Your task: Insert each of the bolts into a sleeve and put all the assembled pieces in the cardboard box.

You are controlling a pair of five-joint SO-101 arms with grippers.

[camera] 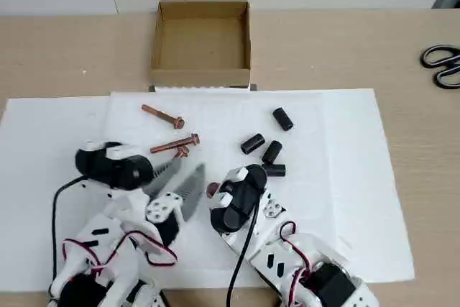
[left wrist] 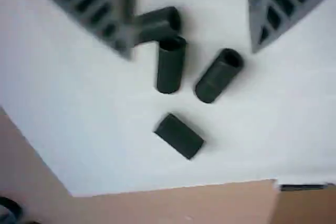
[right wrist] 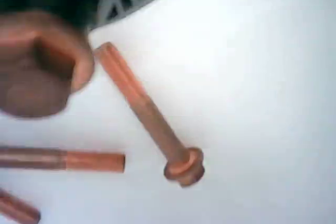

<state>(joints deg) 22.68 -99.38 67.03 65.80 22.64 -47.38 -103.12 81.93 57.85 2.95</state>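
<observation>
A wood table (camera: 345,48) carries a white sheet (camera: 345,192), with scissors (camera: 441,66) at the table's right edge. The open box (camera: 201,75) sits at the sheet's far edge. Bolts (camera: 162,115) and sleeves (camera: 251,143) lie mid-sheet. The left gripper (camera: 190,166) is spread, and the right gripper (camera: 219,189) pinches another bolt (camera: 212,190).

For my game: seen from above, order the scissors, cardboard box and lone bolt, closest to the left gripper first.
From the left gripper:
1. lone bolt, close by on the white sheet.
2. cardboard box, just beyond the sheet.
3. scissors, farthest, off the sheet.
</observation>
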